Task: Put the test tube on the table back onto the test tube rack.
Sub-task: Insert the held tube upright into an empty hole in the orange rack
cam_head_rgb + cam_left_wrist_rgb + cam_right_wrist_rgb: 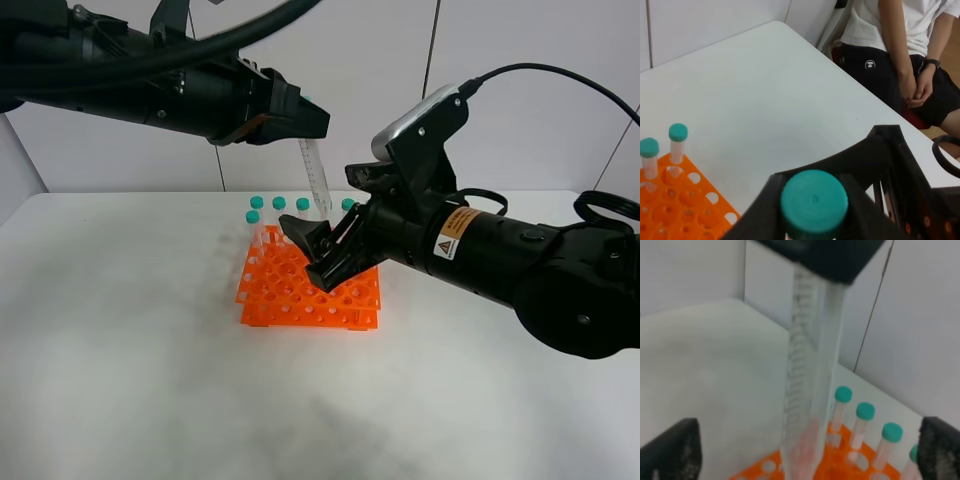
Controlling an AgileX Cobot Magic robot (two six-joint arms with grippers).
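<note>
My left gripper (303, 122) is shut on the capped end of the test tube (316, 178) and holds it nearly upright, tip down, above the orange test tube rack (300, 296). In the left wrist view the teal cap (814, 202) sits between the black fingers (867, 165). My right gripper (327, 250) is open just over the rack, with its fingers either side of the tube's lower end. In the right wrist view the clear tube (807, 385) hangs between the two spread fingertips (671, 450). The tip hovers over the rack (840, 467); I cannot tell which hole lies under it.
Several identical teal-capped tubes (279, 204) stand along the rack's far rows and also show in the wrist views (677, 134) (865, 412). The white table (120, 350) lies around the rack. A seated person (900, 55) is beyond the table's edge.
</note>
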